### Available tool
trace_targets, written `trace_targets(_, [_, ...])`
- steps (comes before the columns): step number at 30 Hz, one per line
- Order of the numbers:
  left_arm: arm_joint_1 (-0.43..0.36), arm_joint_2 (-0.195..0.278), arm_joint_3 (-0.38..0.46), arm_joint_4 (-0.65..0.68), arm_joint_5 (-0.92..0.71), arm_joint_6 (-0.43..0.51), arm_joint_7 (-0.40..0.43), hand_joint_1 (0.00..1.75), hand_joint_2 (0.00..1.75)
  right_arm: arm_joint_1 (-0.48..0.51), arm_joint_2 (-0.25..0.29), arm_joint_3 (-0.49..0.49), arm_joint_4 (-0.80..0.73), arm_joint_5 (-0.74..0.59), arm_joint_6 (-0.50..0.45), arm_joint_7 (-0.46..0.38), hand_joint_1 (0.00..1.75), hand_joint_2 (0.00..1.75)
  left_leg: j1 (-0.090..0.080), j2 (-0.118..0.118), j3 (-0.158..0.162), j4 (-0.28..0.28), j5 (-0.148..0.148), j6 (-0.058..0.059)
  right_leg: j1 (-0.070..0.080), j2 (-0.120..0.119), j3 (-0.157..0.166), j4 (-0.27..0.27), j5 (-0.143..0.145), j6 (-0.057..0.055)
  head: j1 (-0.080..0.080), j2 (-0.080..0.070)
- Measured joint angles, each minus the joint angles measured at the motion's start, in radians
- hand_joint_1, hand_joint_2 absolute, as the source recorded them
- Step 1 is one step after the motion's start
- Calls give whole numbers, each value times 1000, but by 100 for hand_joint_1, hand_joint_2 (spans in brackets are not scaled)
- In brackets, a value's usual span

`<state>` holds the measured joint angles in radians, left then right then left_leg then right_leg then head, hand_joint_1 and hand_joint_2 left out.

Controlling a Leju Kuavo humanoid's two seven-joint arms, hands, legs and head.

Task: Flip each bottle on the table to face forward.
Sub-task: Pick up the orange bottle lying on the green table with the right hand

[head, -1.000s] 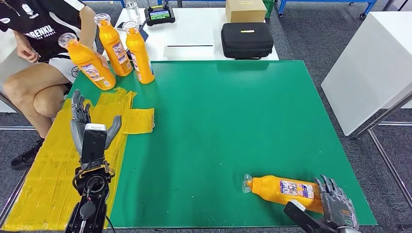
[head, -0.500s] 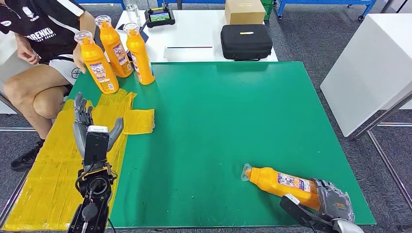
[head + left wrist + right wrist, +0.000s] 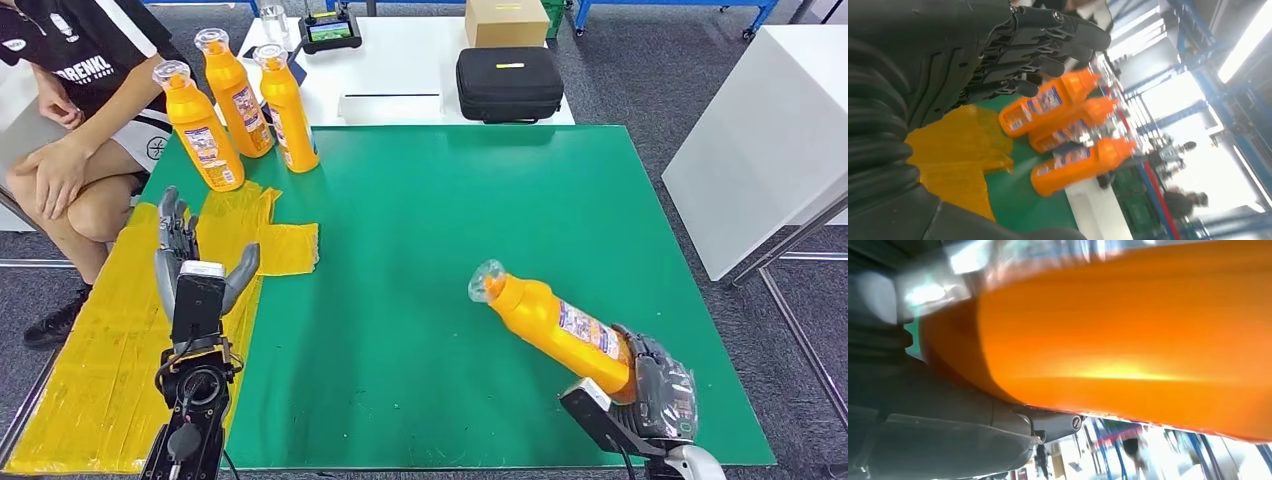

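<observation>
Lifting now: from the head view, the right hand (image 3: 660, 388) grips the fallen bottle's (image 3: 555, 325) base, its cap risen off the green bench (image 3: 450, 230) — uprighting underway. Left wrist view: left hand (image 3: 998, 55) empty, fingers (image 3: 1058, 35) spread, facing three standing bottles (image 3: 1068, 135). Right wrist view adds just blurred orange bottle wall.

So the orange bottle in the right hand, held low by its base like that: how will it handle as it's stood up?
Likely stiff: the orange bottle keeps its shape in the right hand. Gripped near its base with the clear cap angled up and away, it may lever or slip in the fingers. Tall and narrow, it could tip when set down.
</observation>
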<state>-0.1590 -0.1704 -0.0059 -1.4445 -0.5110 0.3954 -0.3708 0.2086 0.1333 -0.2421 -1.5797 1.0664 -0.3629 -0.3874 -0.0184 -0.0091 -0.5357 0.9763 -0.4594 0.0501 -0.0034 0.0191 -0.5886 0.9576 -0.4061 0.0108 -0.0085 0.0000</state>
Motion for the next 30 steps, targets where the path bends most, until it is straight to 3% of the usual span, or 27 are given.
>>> trace_targets(5, [0, 2, -91, -3, 255, -357, 6, 0, 175, -60, 29, 74, -5, -212, -154, -71, 175, 175, -1, 1, -1, 0, 0, 0, -1, 0, -1, 0, 0, 0, 0, 0])
trace_targets(13, [-16, 14, -206, 2, 378, -553, 11, 0, 175, -138, 39, 197, 5, -408, -198, -112, 175, 175, -1, -1, -2, 0, 1, 1, -1, -1, -2, 0, 0, 0, 0, 0])
trace_targets(20, [-38, 19, -294, 20, 445, -636, 19, 0, 175, -222, 44, 308, 73, -485, -183, -139, 175, 175, -1, 0, -2, 0, 1, 1, -1, -1, -2, 0, 0, 0, 0, 0])
trace_targets(30, [-42, 28, -359, 28, 473, -635, 26, 0, 175, -340, 45, 480, 218, -531, -158, -154, 175, 175, -1, 0, -3, 0, 1, 0, -1, -1, -2, 1, 0, 0, 0, 0])
